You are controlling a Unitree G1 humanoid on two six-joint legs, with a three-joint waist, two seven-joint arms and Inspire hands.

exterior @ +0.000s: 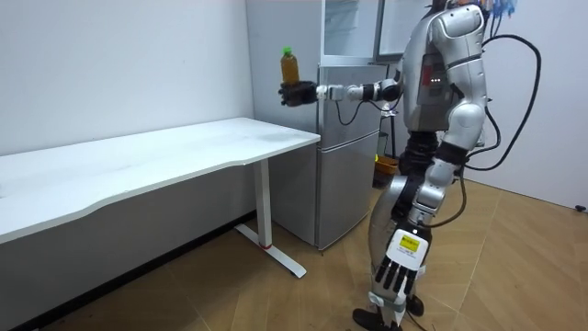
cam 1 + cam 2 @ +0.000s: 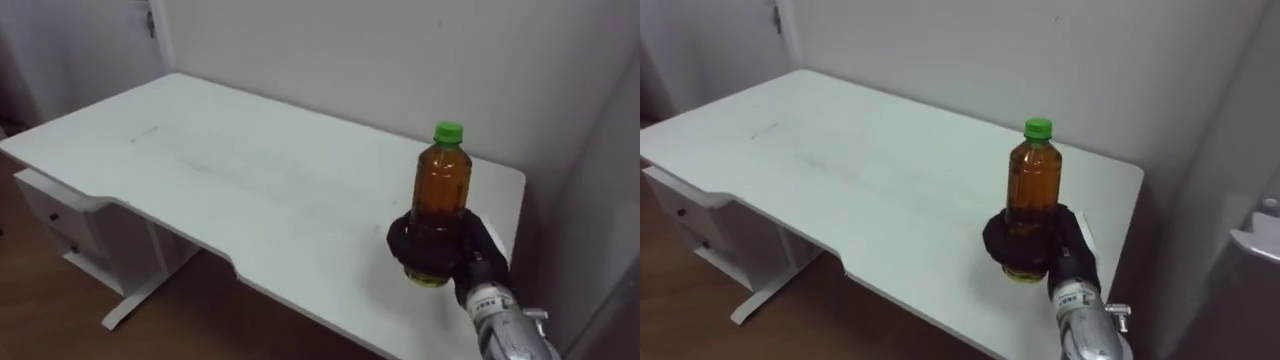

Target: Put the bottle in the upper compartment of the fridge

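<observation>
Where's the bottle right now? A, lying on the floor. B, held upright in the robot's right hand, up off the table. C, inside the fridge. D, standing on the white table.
B: the right robot hand is curled round the base of the upright bottle, and the room view shows it held above the table end, near the fridge.

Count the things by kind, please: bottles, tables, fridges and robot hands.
Bottle: 1
Table: 1
Fridge: 1
Robot hands: 2 (right robot hand curled round the bottle, left robot hand hanging open)
Total: 5
</observation>
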